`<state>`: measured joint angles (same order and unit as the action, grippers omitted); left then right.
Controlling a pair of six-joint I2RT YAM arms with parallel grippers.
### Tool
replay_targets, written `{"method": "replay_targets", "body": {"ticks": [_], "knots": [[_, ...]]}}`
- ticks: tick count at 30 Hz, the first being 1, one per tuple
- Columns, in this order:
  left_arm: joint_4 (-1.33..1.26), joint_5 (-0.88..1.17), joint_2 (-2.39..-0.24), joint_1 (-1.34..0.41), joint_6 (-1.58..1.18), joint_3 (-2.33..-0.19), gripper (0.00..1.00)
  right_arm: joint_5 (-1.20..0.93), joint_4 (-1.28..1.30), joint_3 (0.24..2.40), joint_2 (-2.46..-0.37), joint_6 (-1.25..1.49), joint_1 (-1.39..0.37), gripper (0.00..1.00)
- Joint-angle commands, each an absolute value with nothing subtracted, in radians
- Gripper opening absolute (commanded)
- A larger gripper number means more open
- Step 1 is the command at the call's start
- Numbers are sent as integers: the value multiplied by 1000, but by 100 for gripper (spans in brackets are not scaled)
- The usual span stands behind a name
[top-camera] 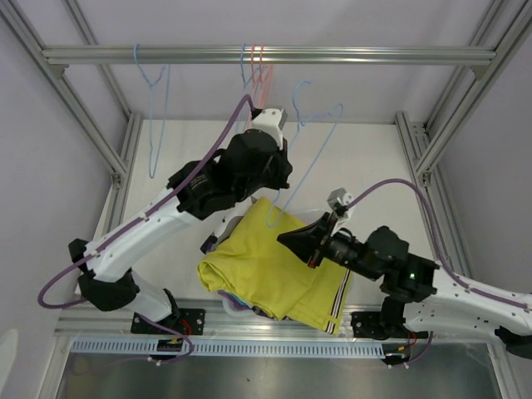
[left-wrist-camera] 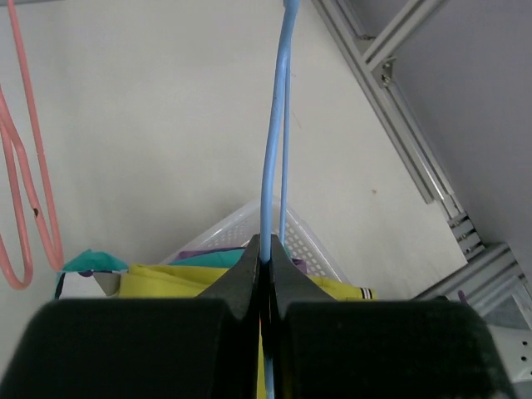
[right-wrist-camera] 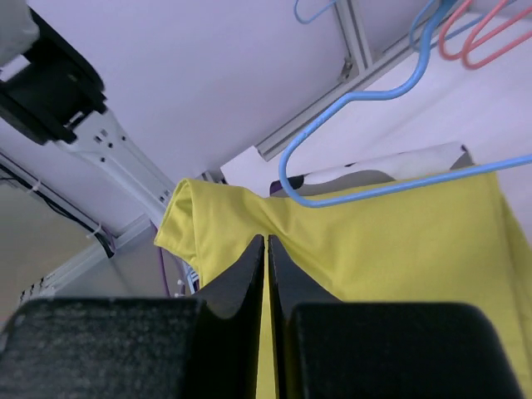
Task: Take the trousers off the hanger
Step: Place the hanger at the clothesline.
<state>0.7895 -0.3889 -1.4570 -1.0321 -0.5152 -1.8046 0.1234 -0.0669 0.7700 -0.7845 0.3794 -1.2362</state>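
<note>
The mustard yellow trousers [top-camera: 266,274] with striped cuffs lie spread over a white basket [left-wrist-camera: 309,243] that holds other trousers, one teal [left-wrist-camera: 90,261]. My right gripper [top-camera: 288,238] is shut on nothing, its fingertips above the yellow cloth [right-wrist-camera: 399,241]. A blue hanger [top-camera: 314,158] slants above the pile, its lower corner by the cloth's far edge. My left gripper [left-wrist-camera: 268,249] is shut on the hanger's wire [left-wrist-camera: 274,125]. In the top view, that gripper's fingertips are hidden under its own wrist.
Pink hangers [top-camera: 259,71] and a light blue hanger [top-camera: 155,108] hang on the aluminium rail [top-camera: 374,55] at the back. Frame posts stand at the left [top-camera: 75,108] and right [top-camera: 465,108]. A grey-white camouflage cloth [right-wrist-camera: 374,170] peeks from behind the yellow one.
</note>
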Motion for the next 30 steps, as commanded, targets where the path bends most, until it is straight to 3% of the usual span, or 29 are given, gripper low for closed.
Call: {"method": "replay_targets", "body": {"ticks": [1,8,30], "knots": [[891,-474,-1564,-1032,-487,-1998,0,158,90,787,-703,348,-1243,7],[1046,-535,-1805,-983,-500,-2338,0,175,211,798,-595,318,-1241,5],[749,-503,-2005,-868,-503,-2488,0,123,278,712,-574,298,-1226,3]]}}
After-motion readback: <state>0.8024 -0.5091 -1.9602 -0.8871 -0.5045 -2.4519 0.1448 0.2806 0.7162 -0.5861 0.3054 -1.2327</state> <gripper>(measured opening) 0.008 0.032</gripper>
